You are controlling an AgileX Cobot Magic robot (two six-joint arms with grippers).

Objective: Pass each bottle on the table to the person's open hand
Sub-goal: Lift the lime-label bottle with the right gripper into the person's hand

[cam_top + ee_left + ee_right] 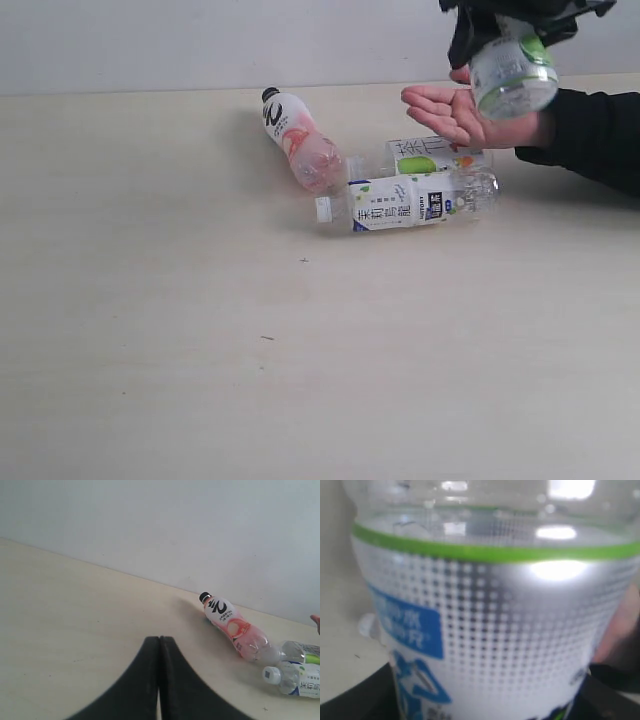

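**Exterior view.** At 1 o'clock in the frame, the right claw gripped the held bottle. This bottle carried a white-green label, and its free end pointed toward 6 o'clock, well clear of the surface. The open hand lay palm up at 8 o'clock of the held bottle, just beside it; whether the two touched could not be told. A black sleeve covered the forearm at 3 o'clock of the hand.

Three bottles lay on their sides near the centre of the surface.
- The pink-labelled bottle had its black cap toward 11 o'clock.
- The rear bottle lay at 3 o'clock of the pink-labelled bottle's base.
- The front bottle lay just at 6 o'clock of the rear bottle, with its white cap toward 9 o'clock.

**Left wrist view.** The left claw was closed on nothing, its two dark fingers pressed together above the surface. The pink-labelled bottle, rear bottle and front bottle lay beyond it, before a pale wall.

**Right wrist view.** The held bottle filled the frame, with dark claw parts flanking it.
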